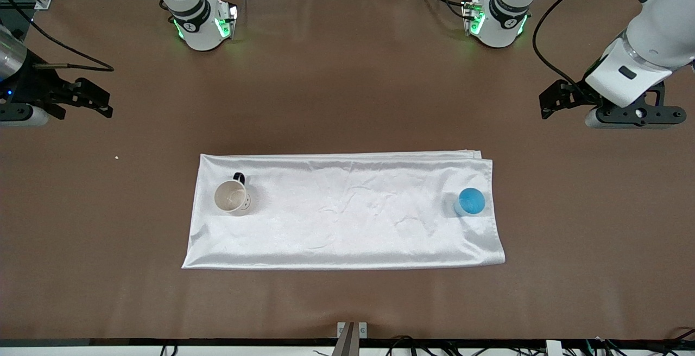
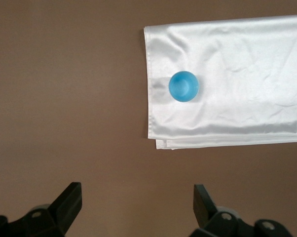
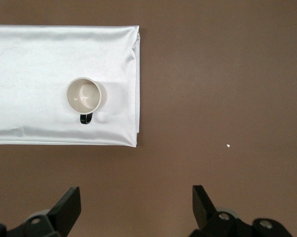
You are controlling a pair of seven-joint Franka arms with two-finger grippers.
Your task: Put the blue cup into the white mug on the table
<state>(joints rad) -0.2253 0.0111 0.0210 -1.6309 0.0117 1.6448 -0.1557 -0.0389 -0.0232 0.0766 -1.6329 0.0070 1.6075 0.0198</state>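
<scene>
The blue cup [image 1: 471, 202] stands upright on a white cloth [image 1: 347, 220] at the cloth's end toward the left arm; it also shows in the left wrist view [image 2: 183, 86]. The white mug [image 1: 233, 197] with a black handle stands upright on the cloth's end toward the right arm, and shows in the right wrist view [image 3: 84, 95]. The cloth lies on the brown table [image 1: 347, 84]. My left gripper [image 1: 544, 105] is open and empty over bare table by the left arm's end [image 2: 137, 197]. My right gripper [image 1: 108, 103] is open and empty over bare table by the right arm's end [image 3: 136, 197].
The two arm bases [image 1: 203, 22] [image 1: 497, 19] stand at the table's edge farthest from the front camera. A small white crumb [image 1: 117, 157] lies on the table near the right gripper. A metal bracket [image 1: 351, 331] sits at the table's nearest edge.
</scene>
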